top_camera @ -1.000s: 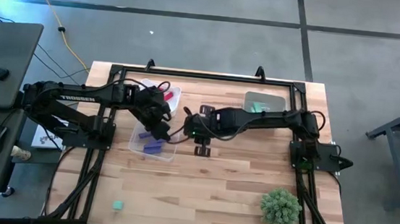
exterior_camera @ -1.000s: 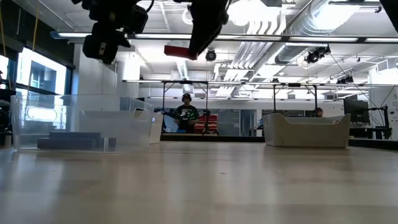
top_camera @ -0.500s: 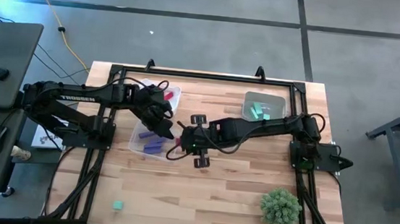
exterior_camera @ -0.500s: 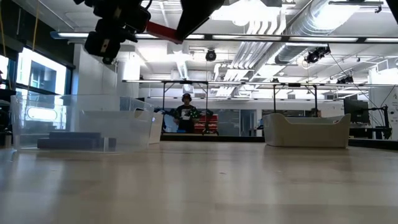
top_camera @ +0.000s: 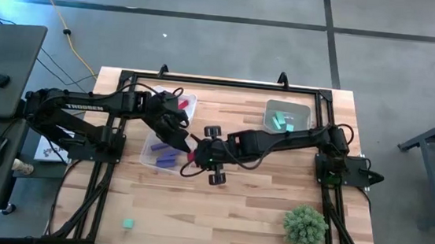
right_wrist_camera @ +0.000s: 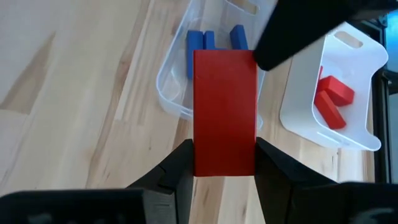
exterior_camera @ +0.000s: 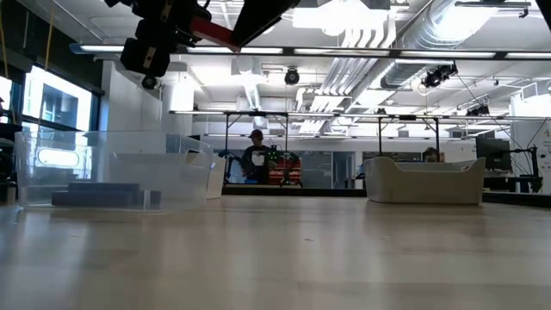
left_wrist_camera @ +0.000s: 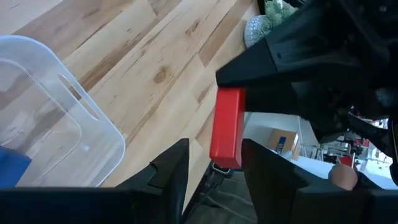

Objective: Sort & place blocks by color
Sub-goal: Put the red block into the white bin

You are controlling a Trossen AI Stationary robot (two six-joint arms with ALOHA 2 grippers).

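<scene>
Robotics lab: exposed ducts (exterior_camera: 482, 43), rigs (exterior_camera: 413, 138)

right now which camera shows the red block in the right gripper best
The right wrist view: the red block fills the middle, clamped between the right gripper's fingers. The left wrist view shows it edge-on. The low view catches a sliver at the top; the high view only a red speck.

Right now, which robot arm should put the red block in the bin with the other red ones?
Probably the left. The right gripper holds the red block, but the open left gripper faces it closely, and the white bin with red blocks sits on the left arm's side.
</scene>
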